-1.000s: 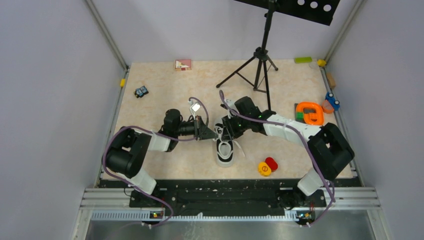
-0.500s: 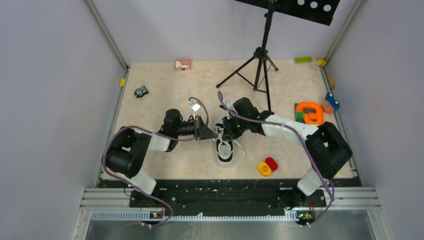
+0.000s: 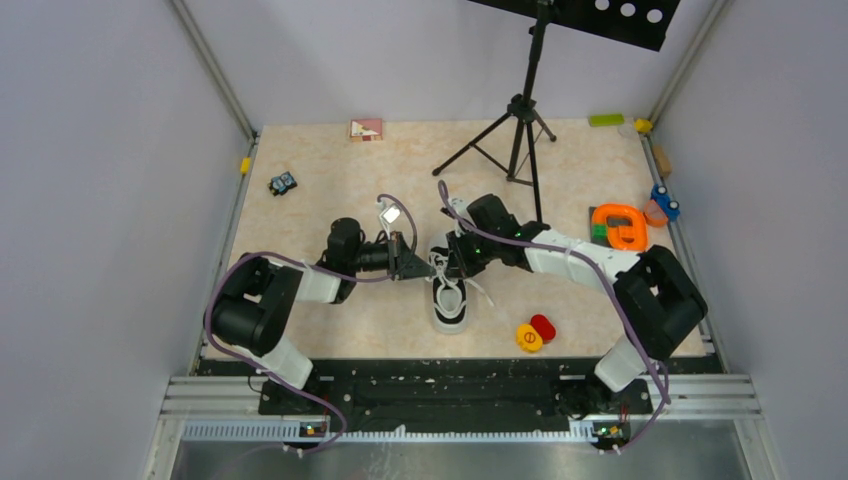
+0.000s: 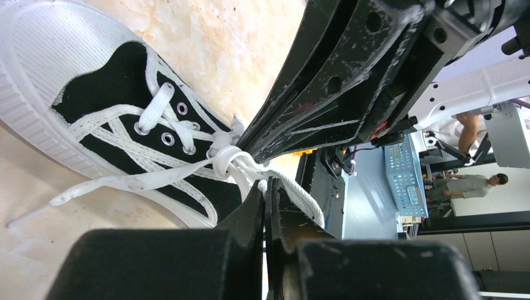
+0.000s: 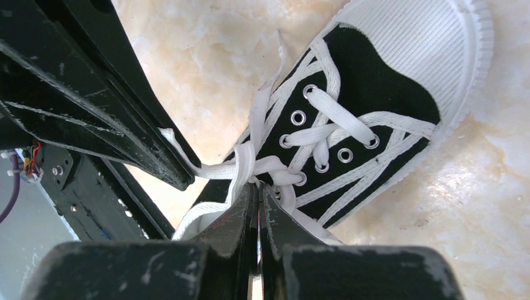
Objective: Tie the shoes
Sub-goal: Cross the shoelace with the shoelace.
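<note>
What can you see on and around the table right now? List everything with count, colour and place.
sneaker: one, black with white toe cap, table centre
laces: white, on the sneaker, crossed near the top eyelets
tripod: one, black, far side
perforated panel: one, black, above the tripod
box: one, pink and red, far edge
small toy: one, black and blue, far left
ring: one, orange, right side
discs: two, red and yellow, right of the sneaker
block: one, green, far right corner
left gripper: one, black, shut on a lace
right gripper: one, black, shut, tips at the lace crossing
</note>
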`<state>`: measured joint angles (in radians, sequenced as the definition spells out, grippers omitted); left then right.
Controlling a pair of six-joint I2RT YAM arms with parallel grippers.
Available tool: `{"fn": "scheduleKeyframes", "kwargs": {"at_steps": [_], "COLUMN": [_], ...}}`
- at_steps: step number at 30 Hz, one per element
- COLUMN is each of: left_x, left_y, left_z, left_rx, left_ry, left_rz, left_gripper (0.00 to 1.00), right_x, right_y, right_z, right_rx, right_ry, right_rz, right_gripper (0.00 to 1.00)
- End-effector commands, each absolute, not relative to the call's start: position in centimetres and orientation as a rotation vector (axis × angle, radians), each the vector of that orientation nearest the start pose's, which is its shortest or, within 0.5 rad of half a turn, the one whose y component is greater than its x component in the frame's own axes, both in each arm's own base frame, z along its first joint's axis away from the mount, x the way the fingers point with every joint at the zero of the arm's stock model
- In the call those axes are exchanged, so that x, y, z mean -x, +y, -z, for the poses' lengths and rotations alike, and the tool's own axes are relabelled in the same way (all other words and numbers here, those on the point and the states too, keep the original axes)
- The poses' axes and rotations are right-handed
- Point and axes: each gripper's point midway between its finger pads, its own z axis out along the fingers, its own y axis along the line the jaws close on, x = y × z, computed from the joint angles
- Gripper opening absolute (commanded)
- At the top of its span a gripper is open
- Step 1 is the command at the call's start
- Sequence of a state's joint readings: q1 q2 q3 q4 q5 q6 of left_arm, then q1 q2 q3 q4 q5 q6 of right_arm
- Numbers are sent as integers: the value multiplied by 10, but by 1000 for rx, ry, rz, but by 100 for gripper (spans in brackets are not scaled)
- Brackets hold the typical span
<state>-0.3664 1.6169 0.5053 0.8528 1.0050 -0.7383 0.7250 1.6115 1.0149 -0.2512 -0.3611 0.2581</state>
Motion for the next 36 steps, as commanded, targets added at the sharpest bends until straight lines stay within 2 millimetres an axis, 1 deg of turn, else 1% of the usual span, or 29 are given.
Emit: {"fn": "scheduleKeyframes", "kwargs": {"at_steps": [1, 7, 16, 20, 25, 28, 32, 34, 36], "left_x": [-255, -258, -259, -259, -260, -259, -259, -260, -260], "left_y": [-268, -265, -263, -263, -262, -261, -261, -260, -260], "left_z": [-137, -137, -133, -132, -129, -128, -126, -124, -123], "left_rx": [-478, -461, -448, -446, -439, -437, -431, -422, -416], "left_ry": [1914, 1915, 1932, 1935, 1951, 1956, 1966, 1972, 1976], "left_rz": [1626, 1612, 1611, 1610, 1595, 1591, 1580, 1576, 1572], "left_gripper": [0, 0, 0, 0, 0, 0, 0, 0, 0], "right_x": [-255, -258, -262, -266, -275, -279, -281, -285, -287], "right_y": [322, 315, 305, 298, 287, 284, 282, 282, 276], "right_z": [-121, -130, -127, -125, -126, -127, -126, -128, -127], "right_rx": [712, 663, 574, 496, 363, 283, 211, 180, 135], "right_ry": [2301, 2281, 2293, 2298, 2294, 2283, 2283, 2264, 2266], "right_rz": [-870, -842, -826, -824, -835, -867, -884, -893, -875], "right_gripper": [0, 0, 0, 0, 0, 0, 0, 0, 0]}}
